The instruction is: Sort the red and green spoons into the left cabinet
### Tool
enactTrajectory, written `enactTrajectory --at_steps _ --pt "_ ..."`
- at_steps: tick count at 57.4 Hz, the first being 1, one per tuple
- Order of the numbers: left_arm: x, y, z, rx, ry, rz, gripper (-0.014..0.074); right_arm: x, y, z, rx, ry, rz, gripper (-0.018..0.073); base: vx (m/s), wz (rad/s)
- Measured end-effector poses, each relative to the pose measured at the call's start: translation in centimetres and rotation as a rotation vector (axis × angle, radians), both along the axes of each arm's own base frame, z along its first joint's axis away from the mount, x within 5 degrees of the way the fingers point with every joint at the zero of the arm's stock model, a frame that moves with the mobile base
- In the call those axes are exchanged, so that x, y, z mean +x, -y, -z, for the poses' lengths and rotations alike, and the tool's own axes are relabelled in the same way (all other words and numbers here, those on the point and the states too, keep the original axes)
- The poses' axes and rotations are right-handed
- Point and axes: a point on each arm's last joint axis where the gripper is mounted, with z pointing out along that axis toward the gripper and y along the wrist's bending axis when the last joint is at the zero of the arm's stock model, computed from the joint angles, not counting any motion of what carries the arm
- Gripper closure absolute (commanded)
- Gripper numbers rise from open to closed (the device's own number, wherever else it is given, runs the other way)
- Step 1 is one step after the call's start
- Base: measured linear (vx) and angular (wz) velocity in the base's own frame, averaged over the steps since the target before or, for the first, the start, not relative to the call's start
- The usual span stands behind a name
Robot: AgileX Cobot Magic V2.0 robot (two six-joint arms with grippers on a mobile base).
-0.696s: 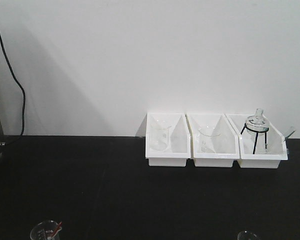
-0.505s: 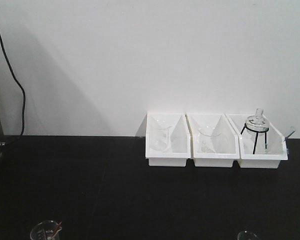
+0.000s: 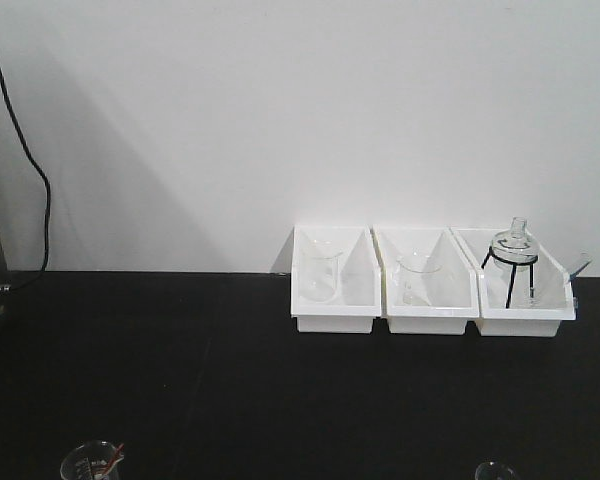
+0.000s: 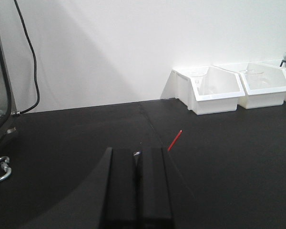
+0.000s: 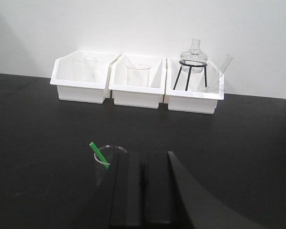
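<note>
Tool check first: seeing the left tool [image 4: 137, 155] pinched closed with nothing obvious between its pads, apart from a tiny shiny speck at the tips, too small to identify. Same deal with the right tool [image 5: 142, 157]: clenched, carrying nothing.

Held against the front shots from a moment ago: basically zero change. Same white bins [image 3: 432, 322] lined up at the wall, same glassware inside, same black worktop [image 3: 230, 380], same pair of little beakers cut off by the bottom edge. Maybe a hair of camera drift, nothing more. So no progress to report. Reading this as the very start, or a pause before the first reach.

Found the red spoon [image 4: 175, 140] as a thin red stick poking out just right of the left tool's tips. Can't tell from that wrist view whether lying flat or standing in something, though the front view shows a red bit inside the left beaker [image 3: 92, 465]. Found the green spoon [image 5: 99, 154] leaning in a small clear beaker [image 5: 107, 164] just left of the right tool, handle up and tilted left.

Can't really spot the left cabinet anywhere, only a dark frame [image 4: 1, 95] at the far left edge of the left wrist view. Possibly part of it, not sure. Guessing next up: opening a tool, then pinching one skinny handle, easy to fumble.
</note>
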Motion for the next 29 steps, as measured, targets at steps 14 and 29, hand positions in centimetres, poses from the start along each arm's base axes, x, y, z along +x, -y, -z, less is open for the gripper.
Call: enactTrajectory --at_steps 14,29 --pt "0.0 0.0 0.0 0.0 0.0 0.0 0.0603 0.0 0.0 0.0 0.0 0.0 0.0 0.0564 0.0 0.0" --pt "0.0 0.0 -0.07 -0.002 0.008 0.0 0.0603 0.0 0.0 0.0 0.0 0.0 0.0 0.0564 0.0 0.0"
